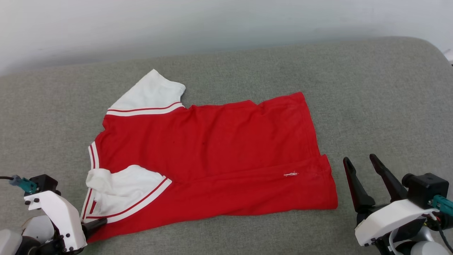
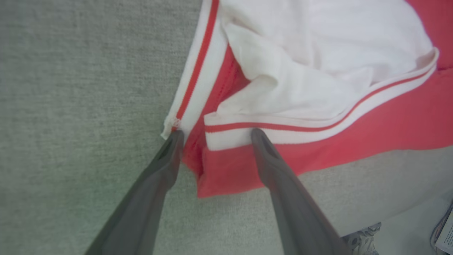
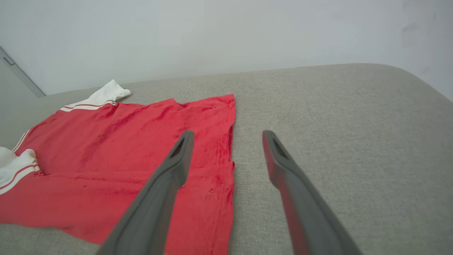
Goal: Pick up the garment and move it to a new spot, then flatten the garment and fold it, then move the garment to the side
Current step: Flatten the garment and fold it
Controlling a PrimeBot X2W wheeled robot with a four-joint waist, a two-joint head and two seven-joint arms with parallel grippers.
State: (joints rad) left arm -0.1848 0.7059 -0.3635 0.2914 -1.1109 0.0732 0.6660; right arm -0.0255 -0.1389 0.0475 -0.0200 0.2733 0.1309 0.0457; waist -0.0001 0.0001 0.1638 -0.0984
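Observation:
The red garment (image 1: 212, 152) lies spread on a grey cushion, its white sleeve panels toward my left and its hem toward my right. The near sleeve (image 1: 120, 191) is folded onto the red body. My left gripper (image 1: 95, 226) is low at the garment's near left corner. In the left wrist view it (image 2: 217, 136) is open, its fingers straddling that corner of the garment (image 2: 354, 134) by the striped trim. My right gripper (image 1: 361, 163) stands open just right of the hem, holding nothing. In the right wrist view it (image 3: 228, 136) hovers over the bare cushion beside the garment's (image 3: 124, 148) hem edge.
The grey cushion (image 1: 371, 88) runs wide to the right of the garment and behind it, up to a pale wall (image 1: 226, 24). Its front edge and the floor with some papers (image 2: 445, 232) show in the left wrist view.

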